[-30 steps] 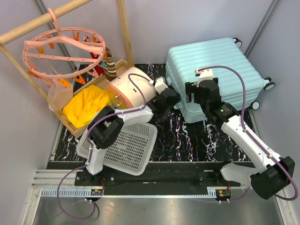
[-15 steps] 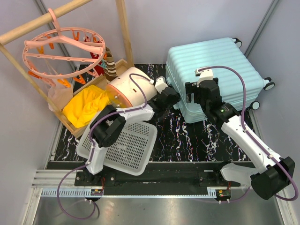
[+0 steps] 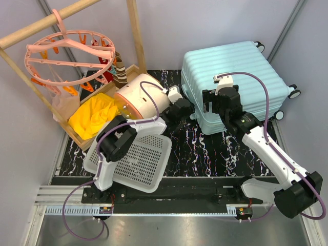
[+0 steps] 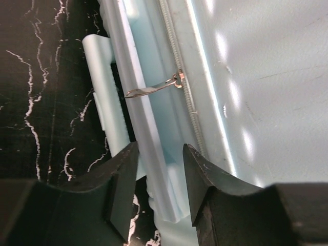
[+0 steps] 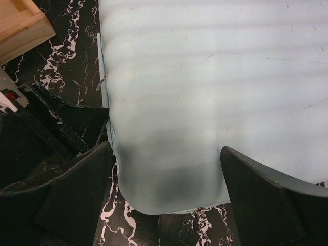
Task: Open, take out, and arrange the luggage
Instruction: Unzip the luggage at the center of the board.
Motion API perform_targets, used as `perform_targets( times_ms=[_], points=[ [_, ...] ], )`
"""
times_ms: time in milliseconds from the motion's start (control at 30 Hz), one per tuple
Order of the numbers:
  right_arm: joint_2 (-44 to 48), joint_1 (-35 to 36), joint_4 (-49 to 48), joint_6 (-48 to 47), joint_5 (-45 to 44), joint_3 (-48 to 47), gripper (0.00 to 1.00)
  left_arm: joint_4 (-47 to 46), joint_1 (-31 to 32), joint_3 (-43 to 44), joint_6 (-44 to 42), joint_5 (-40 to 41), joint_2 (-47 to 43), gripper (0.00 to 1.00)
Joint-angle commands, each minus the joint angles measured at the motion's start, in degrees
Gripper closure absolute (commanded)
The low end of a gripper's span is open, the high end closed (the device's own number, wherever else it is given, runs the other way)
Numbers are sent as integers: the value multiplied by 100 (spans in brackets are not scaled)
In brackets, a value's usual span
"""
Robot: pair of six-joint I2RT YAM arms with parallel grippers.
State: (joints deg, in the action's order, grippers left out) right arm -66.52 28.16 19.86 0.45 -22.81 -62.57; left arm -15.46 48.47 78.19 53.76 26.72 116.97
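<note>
Left gripper (image 4: 160, 171) jaws about half open, straddling a ribbed ridge on the side of the luggage (image 3: 230, 64). Both fingers sit just beside the ridge, cannot tell if they actually pinch it. Just ahead of the fingers a metal zipper pull (image 4: 154, 90) sticks out sideways from the zipper track (image 4: 190, 97), which runs along the shell seam. The pull is free, no finger on it. Right gripper (image 5: 169, 192) jaws spread wide, holding nothing, hanging over the near-left corner of the suitcase lid with one finger on each side of that corner. Luggage lies flat and closed at the back right of the black marble-pattern mat (image 3: 205, 148), ribbed shell up, wheels (image 3: 294, 93) on its right edge. Both grippers meet at its near-left corner, left arm coming in low from the side, right arm from above. Cream-and-orange rounded box (image 3: 137, 96) sits just left of the left wrist. White perforated basket (image 3: 137, 163) lies front left under the left arm. Yellow cloth (image 3: 95, 117) lies in a wooden tray (image 3: 76, 134) at far left. Pink round clip hanger (image 3: 69, 54) hangs from a wooden rail (image 3: 46, 23) above it.
</note>
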Motion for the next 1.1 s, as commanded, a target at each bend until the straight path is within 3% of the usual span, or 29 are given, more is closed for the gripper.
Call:
perform_targets(
  times_ms=[0,400,933,1067],
  points=[
    [16,14,458,289,356,139,4,482,-188,143,-137,1186,-122,57],
    [131,14,466,342,418,183,4,860,-189,1004,-331,914,510,57],
    [148,14,475,342,435,201,4,1283,-241,1392,-243,633,1039,58],
    [96,14,466,351,444,201,4,1213,-259,1365,-243,527,1047,70]
  ],
)
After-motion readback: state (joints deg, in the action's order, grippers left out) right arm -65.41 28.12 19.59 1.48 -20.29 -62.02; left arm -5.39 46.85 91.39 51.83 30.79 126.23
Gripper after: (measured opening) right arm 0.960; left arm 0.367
